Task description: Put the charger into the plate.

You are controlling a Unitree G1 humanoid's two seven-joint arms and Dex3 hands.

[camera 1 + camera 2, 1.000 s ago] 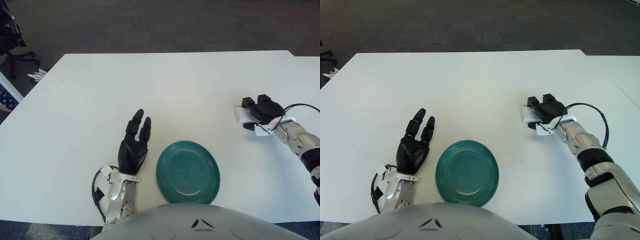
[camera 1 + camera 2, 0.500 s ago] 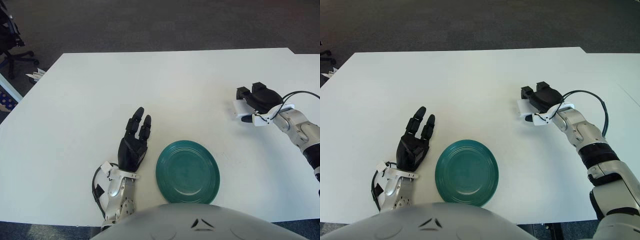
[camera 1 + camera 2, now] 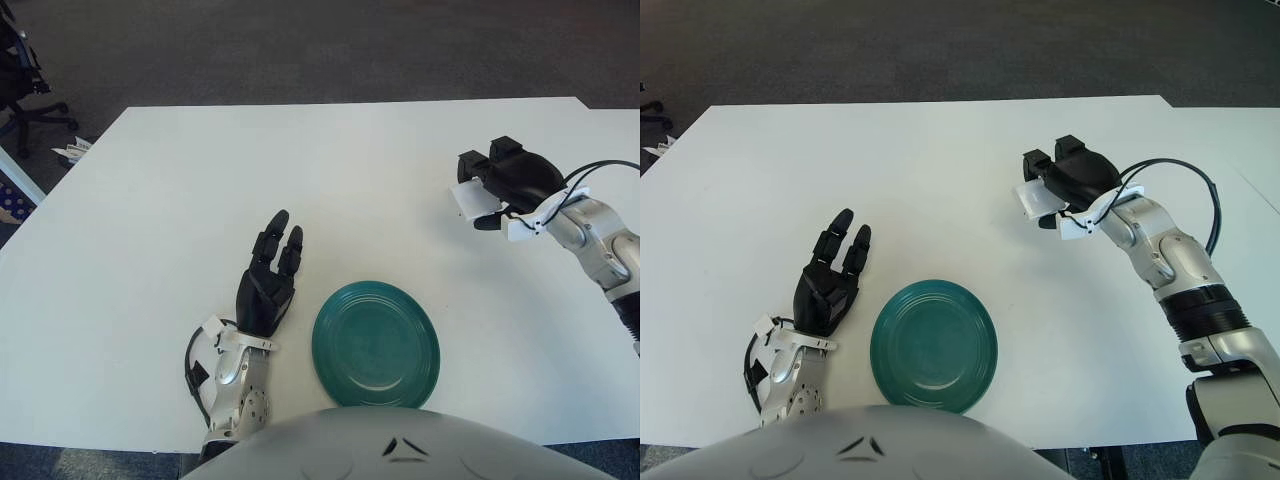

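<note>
My right hand (image 3: 1065, 185) has its dark fingers wrapped around the white charger (image 3: 1036, 200), gripping it from above and behind so that only the flat white face pokes out on the side toward the middle of the table. The hand appears to be raised off the white table (image 3: 180, 180), well to the right of the green plate (image 3: 934, 346) and farther from me than it. A black cable loops from the wrist back along my forearm.

I judge the charger to be a small, rigid plastic block, light, with smooth faces that could slip if the fingers loosen. Clamping across its broad sides, as I have it now, looks like the right hold; it should take a short drop into the plate without harm, though I would rather set it down low so it does not bounce or skid over the shallow rim.

My left hand (image 3: 268, 282) shows just to the left of the plate, fingers stretched out and holding nothing. It is close to the plate's edge but not over it.

Nothing lies on the tabletop between charger and plate. Off the far left corner I see part of an office chair (image 3: 25, 90) on dark carpet, well away from the work.
</note>
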